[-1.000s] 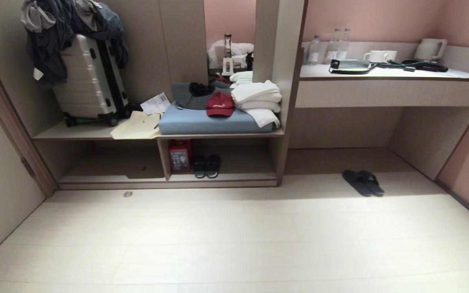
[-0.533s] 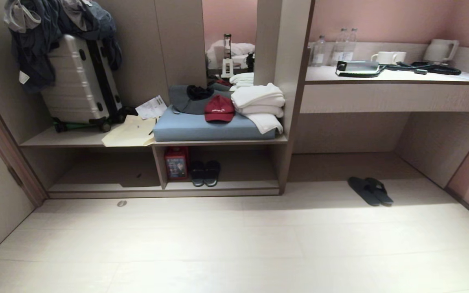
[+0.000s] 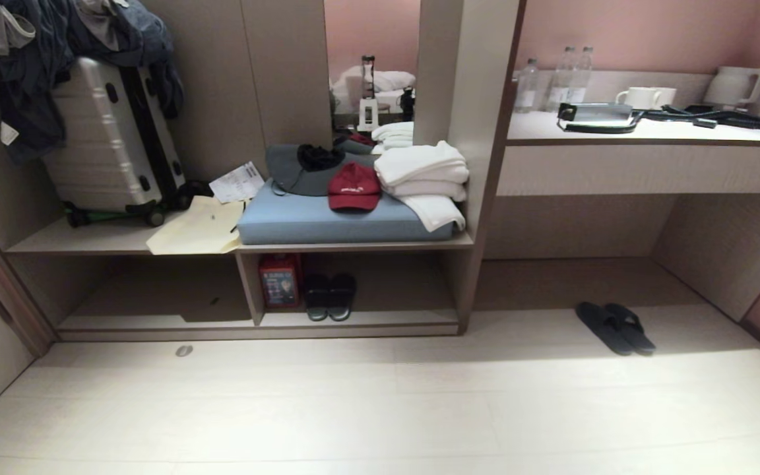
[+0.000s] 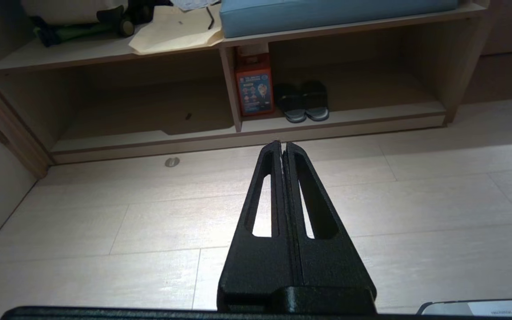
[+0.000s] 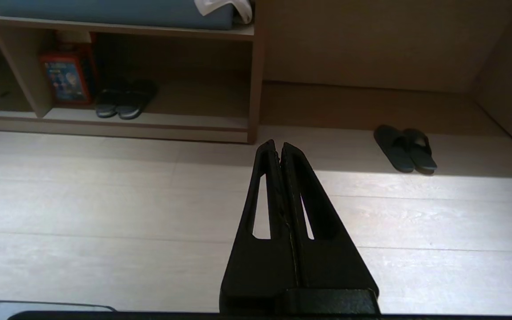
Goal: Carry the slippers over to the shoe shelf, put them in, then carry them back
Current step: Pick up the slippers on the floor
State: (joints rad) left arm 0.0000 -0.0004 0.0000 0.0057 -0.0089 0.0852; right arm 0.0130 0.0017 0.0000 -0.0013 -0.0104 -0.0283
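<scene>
the slippers (image 3: 615, 327), a plain dark charcoal slip-on pair, lie side by side on the pale floor under the long desk, well ahead and right of both arms, long axes angled. right claw (image 5: 279, 149) nearer, pressed together, empty; left claw (image 4: 282, 146) likewise. shoe shelf (image 3: 380, 290) lies left; open floor between.
</scene>
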